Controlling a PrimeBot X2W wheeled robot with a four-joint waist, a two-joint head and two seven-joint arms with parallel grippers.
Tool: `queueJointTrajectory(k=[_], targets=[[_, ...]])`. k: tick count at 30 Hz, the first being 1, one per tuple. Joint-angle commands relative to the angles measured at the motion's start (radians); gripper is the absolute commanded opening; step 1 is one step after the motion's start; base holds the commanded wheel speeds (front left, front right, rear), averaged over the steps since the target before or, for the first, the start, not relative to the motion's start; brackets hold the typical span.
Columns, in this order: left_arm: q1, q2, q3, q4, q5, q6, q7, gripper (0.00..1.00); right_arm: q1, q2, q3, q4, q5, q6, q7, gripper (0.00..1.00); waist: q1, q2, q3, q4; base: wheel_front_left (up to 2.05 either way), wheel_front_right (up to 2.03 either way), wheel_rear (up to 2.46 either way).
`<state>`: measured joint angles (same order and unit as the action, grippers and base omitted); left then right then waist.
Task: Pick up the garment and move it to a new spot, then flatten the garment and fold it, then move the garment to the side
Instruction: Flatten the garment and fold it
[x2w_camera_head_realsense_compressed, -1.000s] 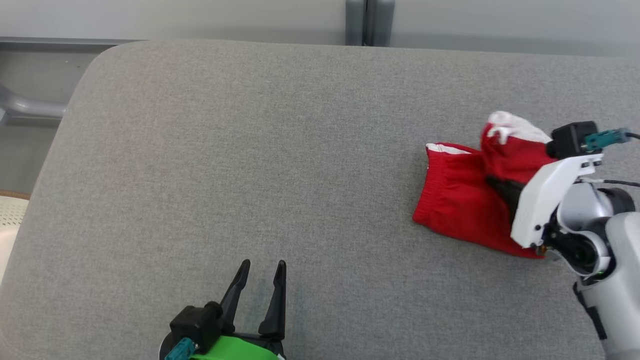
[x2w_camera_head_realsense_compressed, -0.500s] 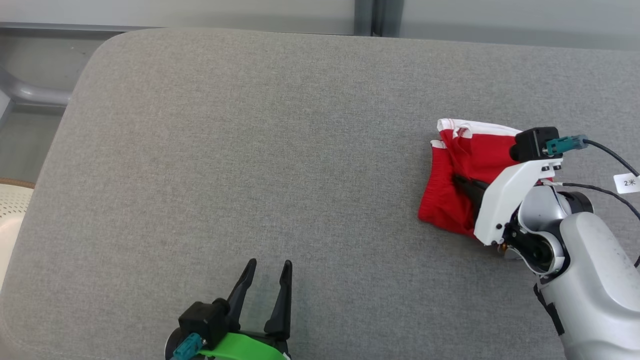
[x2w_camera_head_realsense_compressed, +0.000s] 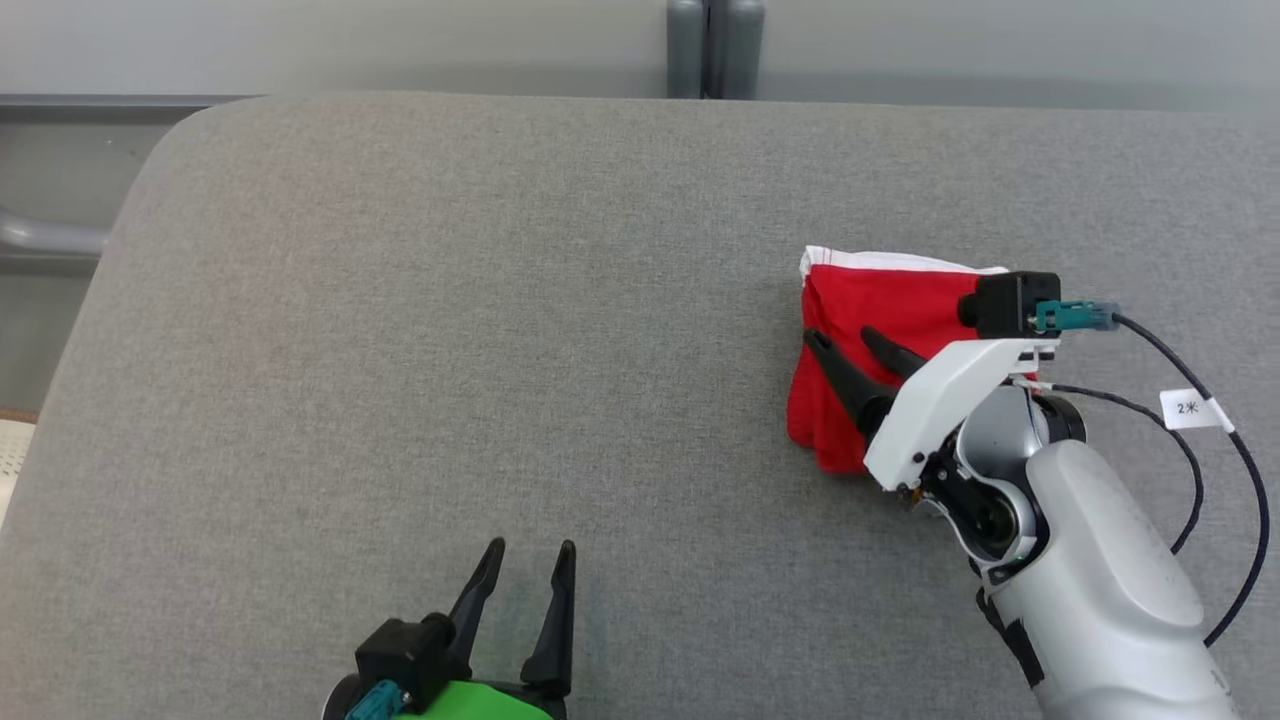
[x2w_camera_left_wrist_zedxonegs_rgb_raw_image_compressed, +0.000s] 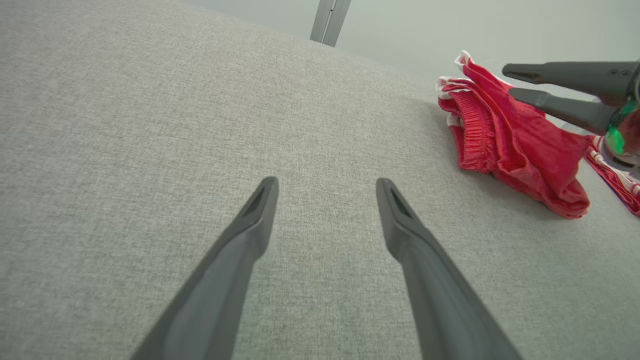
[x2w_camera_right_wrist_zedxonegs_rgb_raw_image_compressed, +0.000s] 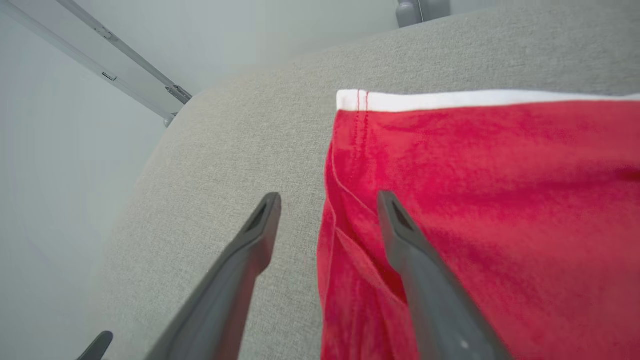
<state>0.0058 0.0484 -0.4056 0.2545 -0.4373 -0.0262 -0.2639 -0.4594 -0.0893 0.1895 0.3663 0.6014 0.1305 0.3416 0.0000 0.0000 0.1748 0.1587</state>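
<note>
Before a pale wall, on grey fabric, left pincer and right pincer stand apart.

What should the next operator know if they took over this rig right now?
Left gripper: open, empty, over bare table near the front edge.
Right gripper: open, holding nothing, fingers above the left edge of the shorts.
Shorts: red with white trim, a compact, slightly rumpled bundle on the table's right side.
Done: they look folded.
Left: move the shorts to the side; tidy the fold if it matters.
</note>
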Motion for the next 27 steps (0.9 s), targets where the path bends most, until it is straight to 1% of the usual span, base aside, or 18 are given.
queueJointTrajectory(k=[1,3,5,9,12,14,15,18,21,22,23,24,27], targets=[[0.013,0.004,0.009,0.003,0.007,-0.002,0.000,1.00,0.030,-0.003,0.005,-0.006,0.012,0.000,-0.022,1.00,0.0000,0.0000,-0.028,-0.026,0.00,0.00,0.00],[0.026,0.004,0.024,0.004,0.009,-0.001,0.000,1.00,0.064,-0.018,0.015,-0.031,0.027,0.000,-0.074,1.00,0.0000,0.0000,-0.047,-0.045,0.00,0.00,0.00],[0.041,0.004,0.038,0.001,0.012,-0.001,0.000,1.00,0.106,-0.048,0.027,-0.062,0.021,0.000,-0.137,1.00,0.0000,0.0000,-0.067,-0.061,0.00,0.00,0.00],[0.076,0.004,0.080,-0.021,0.019,0.004,0.000,1.00,0.204,-0.139,0.021,-0.113,-0.078,0.000,-0.334,1.00,0.0000,0.0000,-0.102,-0.091,0.00,0.00,0.00],[0.105,0.004,0.123,-0.050,0.022,0.009,0.000,1.00,0.282,-0.185,-0.033,-0.114,-0.154,0.000,-0.498,1.00,0.0000,0.0000,-0.123,-0.105,0.00,0.00,0.00],[0.125,0.004,0.151,-0.066,0.029,0.009,0.000,1.00,0.329,-0.219,-0.059,-0.100,-0.227,0.000,-0.568,1.00,0.0000,0.0000,-0.140,-0.110,0.00,0.00,0.00],[0.135,0.004,0.165,-0.072,0.035,0.010,0.000,1.00,0.349,-0.223,-0.070,-0.094,-0.252,0.000,-0.585,1.00,0.0000,0.0000,-0.149,-0.112,0.00,0.00,0.00],[0.165,0.004,0.216,-0.097,0.051,0.008,0.000,1.00,0.417,-0.220,-0.153,-0.101,-0.306,0.000,-0.607,1.00,0.0000,0.0000,-0.176,-0.118,0.00,0.00,0.00],[0.191,0.004,0.259,-0.121,0.069,0.003,0.000,1.00,0.487,-0.198,-0.230,-0.177,-0.355,0.000,-0.606,1.00,0.0000,0.0000,-0.198,-0.119,0.00,0.00,0.00],[0.206,0.004,0.270,-0.129,0.073,0.000,0.000,1.00,0.518,-0.180,-0.256,-0.203,-0.359,0.000,-0.607,1.00,0.0000,0.0000,-0.210,-0.120,0.00,0.00,0.00],[0.219,0.004,0.279,-0.133,0.080,-0.002,0.000,1.00,0.541,-0.170,-0.269,-0.223,-0.361,0.000,-0.607,1.00,0.0000,0.0000,-0.223,-0.120,0.00,0.00,0.00],[0.237,0.004,0.286,-0.137,0.088,-0.009,0.000,1.00,0.573,-0.174,-0.268,-0.236,-0.373,0.000,-0.606,1.00,0.0000,0.0000,-0.236,-0.121,0.00,0.00,0.00],[0.254,0.004,0.305,-0.155,0.115,-0.021,0.000,1.00,0.611,-0.161,-0.297,-0.274,-0.378,0.000,-0.607,1.00,0.0000,0.0000,-0.241,-0.120,0.00,0.00,0.00]])
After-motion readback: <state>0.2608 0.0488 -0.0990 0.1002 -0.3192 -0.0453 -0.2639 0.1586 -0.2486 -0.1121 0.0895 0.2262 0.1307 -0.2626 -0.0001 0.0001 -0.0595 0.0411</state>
